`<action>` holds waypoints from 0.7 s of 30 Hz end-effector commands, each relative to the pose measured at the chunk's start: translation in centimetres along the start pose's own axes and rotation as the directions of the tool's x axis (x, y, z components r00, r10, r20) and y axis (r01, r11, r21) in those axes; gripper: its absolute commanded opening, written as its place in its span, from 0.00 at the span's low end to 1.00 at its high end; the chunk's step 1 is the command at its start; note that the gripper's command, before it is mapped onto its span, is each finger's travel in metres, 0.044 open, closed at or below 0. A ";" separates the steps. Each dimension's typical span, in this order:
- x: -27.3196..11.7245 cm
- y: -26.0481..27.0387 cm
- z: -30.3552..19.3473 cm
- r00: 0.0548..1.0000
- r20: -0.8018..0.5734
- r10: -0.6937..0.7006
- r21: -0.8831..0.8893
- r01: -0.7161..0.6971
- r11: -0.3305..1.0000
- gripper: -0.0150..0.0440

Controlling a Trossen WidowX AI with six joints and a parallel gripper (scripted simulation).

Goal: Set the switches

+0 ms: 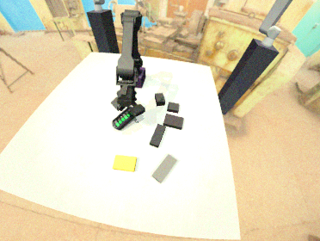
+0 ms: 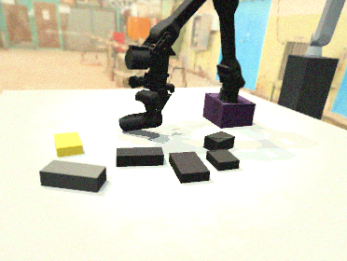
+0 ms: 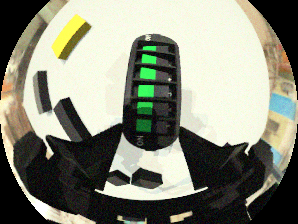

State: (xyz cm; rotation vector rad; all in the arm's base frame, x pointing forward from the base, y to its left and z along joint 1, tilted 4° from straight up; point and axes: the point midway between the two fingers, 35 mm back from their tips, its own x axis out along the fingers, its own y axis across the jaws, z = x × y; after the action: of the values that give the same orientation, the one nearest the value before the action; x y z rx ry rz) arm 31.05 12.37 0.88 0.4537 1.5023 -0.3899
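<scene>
The dark grey controller unit (image 1: 126, 120) (image 2: 132, 122) (image 3: 129, 95) is between the fingers of my gripper (image 1: 131, 110) (image 2: 153, 116) (image 3: 150, 128), which grip its near end from both sides. In the exterior view it hangs a little above the bench, with a shadow apart from it below. Its switch face looks up towards the wrist camera. Six rocker switches stand in a row, each with its green end on the left and its dark end on the right in that view. Which ends are pressed is hard to tell. The underside label is hidden.
A yellow block (image 1: 125, 163) (image 2: 68, 144) (image 3: 71, 36) and a grey bar (image 1: 164, 168) (image 2: 73, 176) lie towards the top camera. Several dark blocks, such as a long one (image 1: 157, 135) and a flat one (image 1: 174, 121), lie beside the unit. A purple box (image 2: 238, 114) is at the arm's base.
</scene>
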 end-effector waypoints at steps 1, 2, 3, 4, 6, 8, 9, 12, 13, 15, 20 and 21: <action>-0.4 0.1 0.6 1.000 0.005 0.006 0.002 -0.006 1.000 0.83; -0.5 0.1 0.7 1.000 0.003 0.006 0.002 -0.006 1.000 0.83; -0.5 0.1 0.7 1.000 0.001 0.006 0.002 -0.006 1.000 0.83; -0.6 0.1 0.8 1.000 -0.001 0.006 0.002 -0.006 1.000 0.83; -0.7 0.1 0.9 1.000 -0.005 0.006 0.001 -0.006 1.000 0.83; -0.8 0.1 1.1 1.000 -0.009 0.006 0.001 -0.006 1.000 0.83; -0.9 0.1 1.1 1.000 -0.011 0.006 0.001 -0.005 1.000 0.83; -1.1 0.1 1.3 1.000 -0.017 0.006 0.001 -0.005 1.000 0.83; -1.1 0.1 1.4 1.000 -0.019 0.006 0.001 -0.005 1.000 0.83; -1.2 0.1 1.5 1.000 -0.022 0.005 0.001 -0.005 1.000 0.83; -1.5 0.1 1.8 0.999 -0.032 0.005 0.001 -0.005 1.000 0.83; -1.5 0.1 1.9 0.999 -0.034 0.005 0.001 -0.005 1.000 0.83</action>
State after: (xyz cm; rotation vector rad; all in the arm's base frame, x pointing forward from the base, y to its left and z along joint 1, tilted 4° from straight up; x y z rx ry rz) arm 32.01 11.73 2.11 0.4636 1.5462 -0.3823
